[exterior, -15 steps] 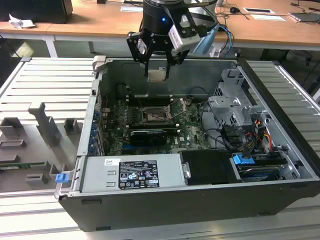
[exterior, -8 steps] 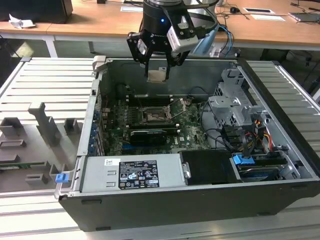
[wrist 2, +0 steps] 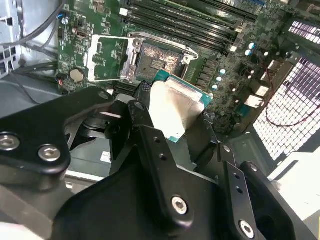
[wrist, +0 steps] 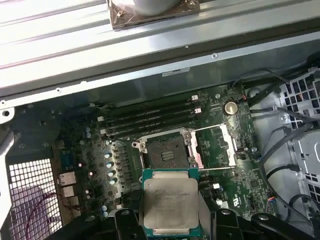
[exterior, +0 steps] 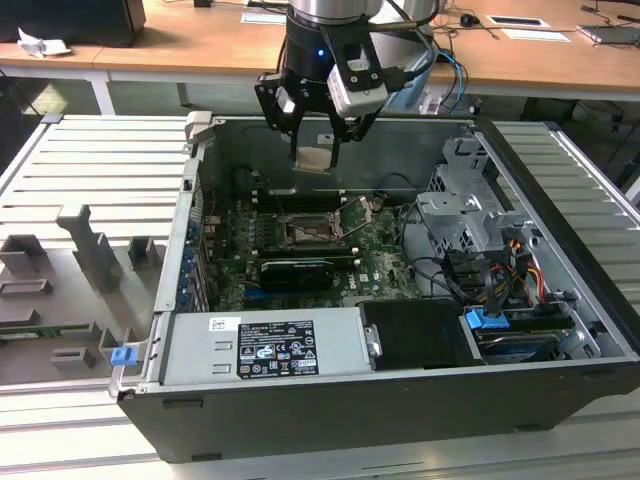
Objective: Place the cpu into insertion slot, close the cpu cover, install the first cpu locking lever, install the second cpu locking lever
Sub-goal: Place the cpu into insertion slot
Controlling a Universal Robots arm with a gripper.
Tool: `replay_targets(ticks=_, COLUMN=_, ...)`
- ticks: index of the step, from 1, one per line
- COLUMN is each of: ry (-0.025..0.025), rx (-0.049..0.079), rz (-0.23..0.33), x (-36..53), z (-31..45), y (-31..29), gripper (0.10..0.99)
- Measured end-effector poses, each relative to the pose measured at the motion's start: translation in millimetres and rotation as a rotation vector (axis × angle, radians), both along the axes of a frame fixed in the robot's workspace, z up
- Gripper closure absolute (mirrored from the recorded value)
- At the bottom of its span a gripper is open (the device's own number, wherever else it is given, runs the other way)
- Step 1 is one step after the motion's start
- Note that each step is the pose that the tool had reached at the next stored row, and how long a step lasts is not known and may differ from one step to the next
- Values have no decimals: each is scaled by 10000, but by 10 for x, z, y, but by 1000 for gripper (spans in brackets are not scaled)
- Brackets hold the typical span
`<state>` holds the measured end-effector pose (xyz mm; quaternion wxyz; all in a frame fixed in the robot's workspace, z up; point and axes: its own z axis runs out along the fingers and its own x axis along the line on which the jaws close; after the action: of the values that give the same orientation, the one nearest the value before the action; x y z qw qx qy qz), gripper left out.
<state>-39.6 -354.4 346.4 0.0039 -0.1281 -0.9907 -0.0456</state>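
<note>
The claw (exterior: 317, 148) grips the cpu (wrist: 170, 202) above the uncovered insertion slot (wrist: 166, 151)

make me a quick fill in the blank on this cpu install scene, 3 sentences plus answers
1. The gripper is shut on the cpu and holds it in the air ___ the motherboard.
2. The insertion slot is ___, with no chip seated in it.
3. The cpu cover is flipped ___ and lies beside the slot.

Missing words: above; empty; open
</note>
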Motion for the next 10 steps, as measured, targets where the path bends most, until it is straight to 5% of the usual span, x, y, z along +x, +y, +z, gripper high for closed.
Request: replay_targets(ticks=10, ry=0, rx=-1, rz=-2185, x=0, z=-114, y=0, gripper=557)
